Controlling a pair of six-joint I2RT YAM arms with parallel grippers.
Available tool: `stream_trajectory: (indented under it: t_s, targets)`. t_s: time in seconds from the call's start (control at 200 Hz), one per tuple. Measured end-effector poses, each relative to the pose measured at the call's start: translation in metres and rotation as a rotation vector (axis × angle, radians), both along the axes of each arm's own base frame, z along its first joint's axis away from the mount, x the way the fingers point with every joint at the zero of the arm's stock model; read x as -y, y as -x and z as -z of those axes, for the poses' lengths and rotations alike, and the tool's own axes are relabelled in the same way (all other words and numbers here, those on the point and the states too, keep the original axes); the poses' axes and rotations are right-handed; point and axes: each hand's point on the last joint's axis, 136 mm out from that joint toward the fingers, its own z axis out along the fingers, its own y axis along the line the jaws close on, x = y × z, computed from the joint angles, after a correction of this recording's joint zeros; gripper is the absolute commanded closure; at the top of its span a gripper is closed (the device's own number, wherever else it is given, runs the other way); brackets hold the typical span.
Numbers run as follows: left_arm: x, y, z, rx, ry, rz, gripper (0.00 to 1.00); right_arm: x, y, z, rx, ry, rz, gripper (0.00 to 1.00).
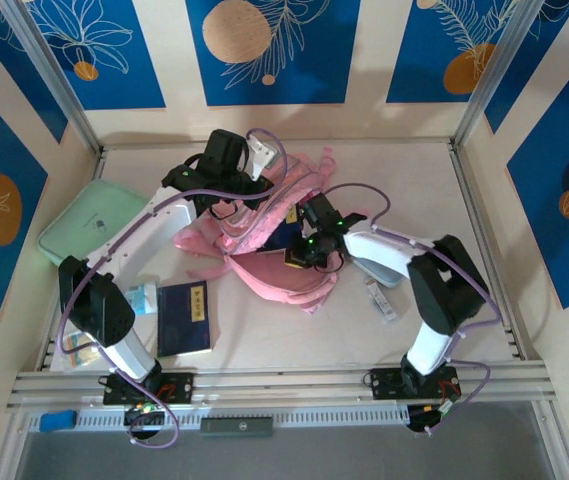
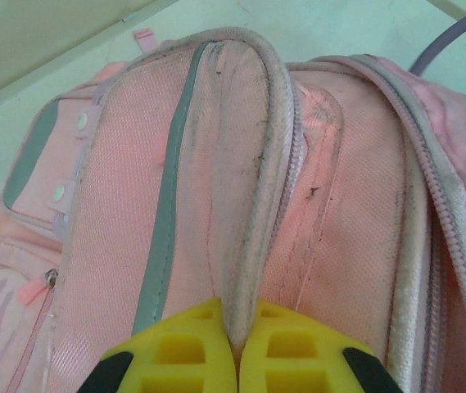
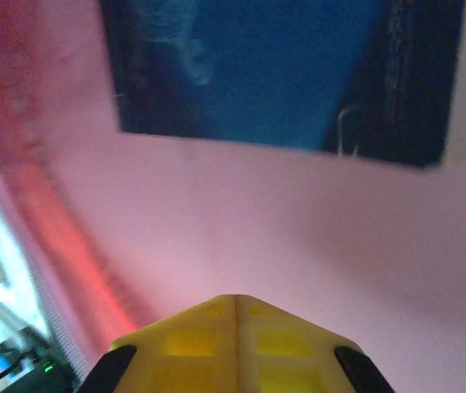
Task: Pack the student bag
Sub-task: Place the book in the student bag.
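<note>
Furthest left of the left jaws, a flat mint-green zip case sits tight against the counter edge. Back by the arm bases there's a dark blue book with a small pale packet just beside it. Narrow gap of bare counter between those and the bag.

The left jaws are clamped on the student bag. In the wrist view the yellow fingers pinch a rounded, piped rim of it between them. Ahead of them it's coarse woven pink fabric, scuffed with dark marks, with a grey strip down the left and zip teeth off to the right. The bag lies crumpled mid-counter under both jaws, soft straps spilling toward the near edge.

The right jaws are closed flush with nothing between them, yellow fingers meeting. They're down inside the bag, with smooth pink lining all round and a blurry blue-covered book just ahead. Right of those jaws a small white stick-shaped item lies on open counter, with free room out to the metal side rail.
</note>
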Motion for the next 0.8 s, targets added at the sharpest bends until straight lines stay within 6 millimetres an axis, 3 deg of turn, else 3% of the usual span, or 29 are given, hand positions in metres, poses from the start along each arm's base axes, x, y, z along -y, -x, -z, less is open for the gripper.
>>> stream_trajectory:
  t_s: [0.09, 0.155, 0.465, 0.63, 0.8]
  targets:
    - [0.000, 0.000, 0.001, -0.004, 0.003, -0.001, 1.00, 0.005, -0.010, 0.024, 0.003, 0.057, 0.032, 0.99]
    - [0.000, 0.000, 0.002, -0.005, 0.005, -0.002, 1.00, 0.010, -0.021, 0.027, 0.029, 0.077, 0.059, 0.99]
    - [-0.001, -0.003, 0.000, 0.004, 0.027, -0.029, 1.00, 0.021, -0.098, -0.008, 0.229, 0.090, 0.188, 0.99]
    - [-0.003, -0.005, 0.000, -0.006, 0.039, -0.057, 1.00, 0.025, -0.097, -0.007, 0.234, 0.089, 0.177, 0.94]
    - [-0.002, -0.006, 0.003, -0.031, 0.064, -0.088, 1.00, 0.029, -0.070, -0.022, 0.257, 0.064, 0.090, 0.88]
